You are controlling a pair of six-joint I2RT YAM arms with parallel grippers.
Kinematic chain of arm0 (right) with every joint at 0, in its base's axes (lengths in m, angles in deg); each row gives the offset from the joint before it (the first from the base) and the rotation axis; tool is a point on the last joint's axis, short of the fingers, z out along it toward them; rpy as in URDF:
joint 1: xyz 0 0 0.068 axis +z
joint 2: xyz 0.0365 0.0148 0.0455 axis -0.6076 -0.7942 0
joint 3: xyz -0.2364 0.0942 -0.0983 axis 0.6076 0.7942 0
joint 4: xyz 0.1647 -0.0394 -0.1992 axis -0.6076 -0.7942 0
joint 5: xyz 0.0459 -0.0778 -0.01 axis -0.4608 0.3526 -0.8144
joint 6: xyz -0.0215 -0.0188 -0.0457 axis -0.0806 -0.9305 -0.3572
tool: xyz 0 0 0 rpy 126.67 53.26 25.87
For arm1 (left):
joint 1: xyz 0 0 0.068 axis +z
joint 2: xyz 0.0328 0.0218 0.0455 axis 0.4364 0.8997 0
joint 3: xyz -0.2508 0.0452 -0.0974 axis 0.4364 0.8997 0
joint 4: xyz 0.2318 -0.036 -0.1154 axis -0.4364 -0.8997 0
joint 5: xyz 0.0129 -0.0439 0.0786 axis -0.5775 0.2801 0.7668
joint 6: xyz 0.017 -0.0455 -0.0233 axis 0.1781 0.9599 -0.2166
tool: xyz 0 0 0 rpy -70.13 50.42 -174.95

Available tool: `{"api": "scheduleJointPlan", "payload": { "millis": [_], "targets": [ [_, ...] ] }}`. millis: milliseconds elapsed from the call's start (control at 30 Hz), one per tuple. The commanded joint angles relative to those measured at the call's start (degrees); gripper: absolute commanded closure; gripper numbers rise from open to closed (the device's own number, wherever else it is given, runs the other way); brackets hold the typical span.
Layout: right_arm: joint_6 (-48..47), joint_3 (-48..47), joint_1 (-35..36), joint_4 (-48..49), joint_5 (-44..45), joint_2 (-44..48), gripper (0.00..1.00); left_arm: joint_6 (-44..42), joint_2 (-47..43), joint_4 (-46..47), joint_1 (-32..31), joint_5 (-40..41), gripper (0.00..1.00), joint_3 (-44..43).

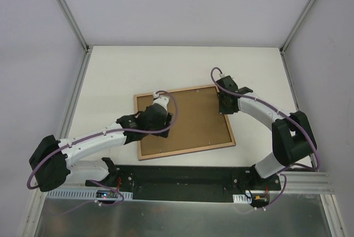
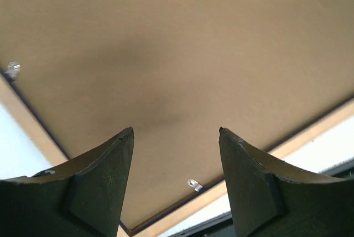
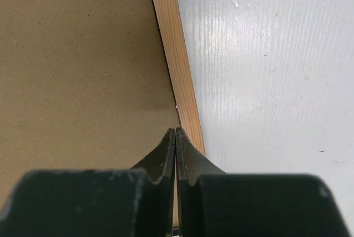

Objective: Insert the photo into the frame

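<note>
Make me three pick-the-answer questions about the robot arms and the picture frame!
1. Where on the frame is the right gripper?
A) its middle
B) its right edge
C) its left edge

2. What colour is the backing board?
A) brown
B) green
C) pink

3. How is the left gripper?
A) shut tight
B) holding a cup
C) open

Answers:
1 B, its tip sits right by the light wooden rim on that side.
2 A, it looks plain brown in every view.
3 C, its jaws stand wide apart with nothing between them.

Top view high, looking down; wrist views close over frame (image 1: 188, 149) back, shared by all.
</note>
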Motion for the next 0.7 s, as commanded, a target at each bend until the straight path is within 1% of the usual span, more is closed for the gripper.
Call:
{"api": "scheduleJointPlan", "payload": {
  "millis": [0, 33, 67, 133, 233, 333, 567, 667],
  "targets": [
    [-0.8, -3.7, -0.1, -3.7, 1.3, -1.2, 0.99, -7.2, 1.5, 2.3, -8.3, 4.3, 0.38, -2.8],
    [-0.8, -3.6, -0.2, -3.8, 1.3, -0.9, 0.99, -8.1, 2.2, 2.8, -9.8, 4.2, 0.39, -3.0],
    [-0.8, -3.4, -0.4, -3.8, 1.3, -0.4, 0.97, -8.8, 2.9, 3.2, -11.3, 4.4, 0.39, -3.8],
    [-0.9, -2.4, -1.0, -3.6, 0.9, 0.7, 0.84, -9.2, 4.2, 3.4, -13.0, 4.7, 0.39, -4.7],
    [-1.6, -1.0, -2.5, -2.4, -0.9, 1.6, 0.7, -9.1, 6.1, 3.8, -13.7, 3.8, 0.39, -6.0],
    [-2.8, 0.2, -3.9, 0.2, -3.5, 1.7, 0.66, -9.9, 8.3, 4.1, -14.7, 2.7, 0.39, -7.2],
    [-4.6, -1.0, -6.7, 2.7, -7.1, -2.5, 0.64, -13.8, 12.1, 4.3, -18.3, 2.5, 0.39, -9.0],
    [-4.5, -0.8, -6.8, 3.5, -8.3, -3.5, 0.64, -14.9, 13.1, 4.3, -19.8, 2.5, 0.39, -9.8]
  ]
}}
